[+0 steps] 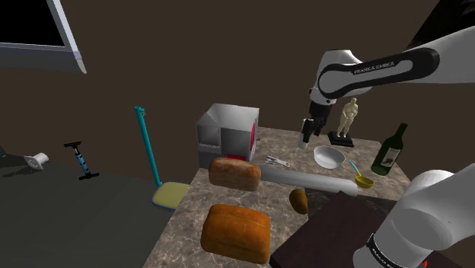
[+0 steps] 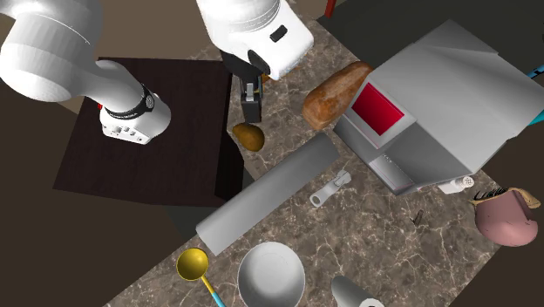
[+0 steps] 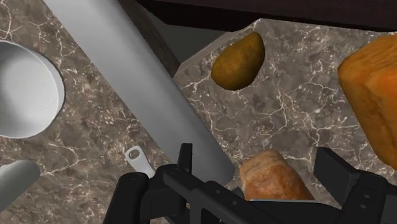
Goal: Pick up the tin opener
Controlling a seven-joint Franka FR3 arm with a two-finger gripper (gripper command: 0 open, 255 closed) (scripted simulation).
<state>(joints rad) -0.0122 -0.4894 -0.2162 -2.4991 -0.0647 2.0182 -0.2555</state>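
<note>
The tin opener [image 2: 331, 187] is a small grey tool lying flat on the marble counter [image 2: 375, 235], close beside a long grey rolling pin [image 2: 268, 194]. In the shoulder view the tin opener [image 1: 278, 161] lies between the rolling pin [image 1: 304, 180] and a grey box appliance [image 1: 227, 135]. My gripper [image 1: 307, 131] hangs well above the counter, open and holding nothing. In the wrist view its fingers [image 3: 184, 159] stand wide apart, and one end of the opener [image 3: 139, 159] shows beside the gripper [image 3: 257, 168], the rest hidden by the hand.
Around the opener stand a white bowl [image 1: 329, 157], a yellow spoon [image 1: 364, 180], a dark bottle [image 1: 390, 151] and a statuette [image 1: 349, 118]. Two bread loaves [image 1: 234, 173] [image 1: 236, 232] and a potato [image 1: 298, 200] lie nearer the stand. A pink holder [image 2: 506, 214] sits by the appliance [image 2: 436, 105].
</note>
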